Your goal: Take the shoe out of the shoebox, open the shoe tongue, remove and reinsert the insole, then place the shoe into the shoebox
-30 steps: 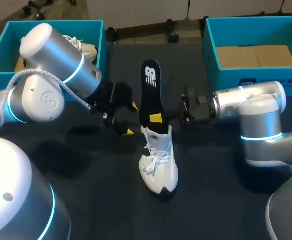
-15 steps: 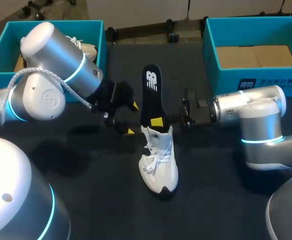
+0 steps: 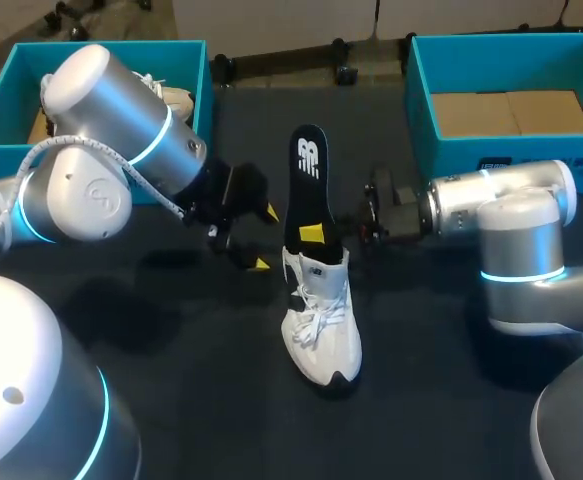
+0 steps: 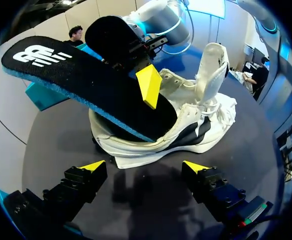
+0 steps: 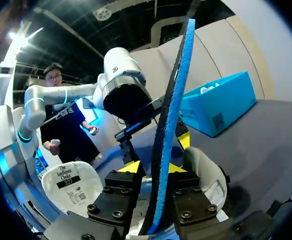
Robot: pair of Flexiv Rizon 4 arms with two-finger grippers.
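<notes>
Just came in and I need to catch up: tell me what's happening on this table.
The right gripper is shut on a black insole, holding it tilted up with its lower end inside the white shoe. The shoe stands on the table. The left gripper is open beside the shoe, holding nothing. A second shoe lies in the left box; the right box holds no shoe.
</notes>
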